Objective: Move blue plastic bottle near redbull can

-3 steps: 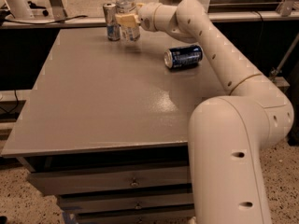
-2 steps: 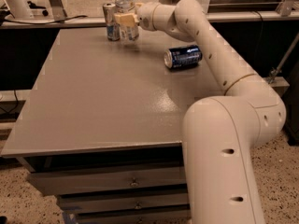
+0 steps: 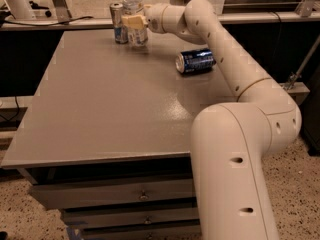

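Now the hand (image 3: 134,21) lets go of the blue plastic bottle (image 3: 132,4), which stands up on the tabletop (image 3: 100,109). The redbull can (image 3: 117,23) is just beside the hand, away from the arm. The move looks nearly done. Next the hand should back away gently.

Tabletop (image 3: 110,109) plain grey-brown with a faint sheen; blue plastic bottle (image 3: 133,3) clear, cap white; redbull can (image 3: 118,23) silver, blue band low down; claw (image 3: 134,20) pale yellow, opening around the bottle at the tabletop's far edge; arm (image 3: 235,149) cream-white, dark dots; lying can (image 3: 195,61) dark blue, white lettering; floor (image 3: 15,209) speckled beige.
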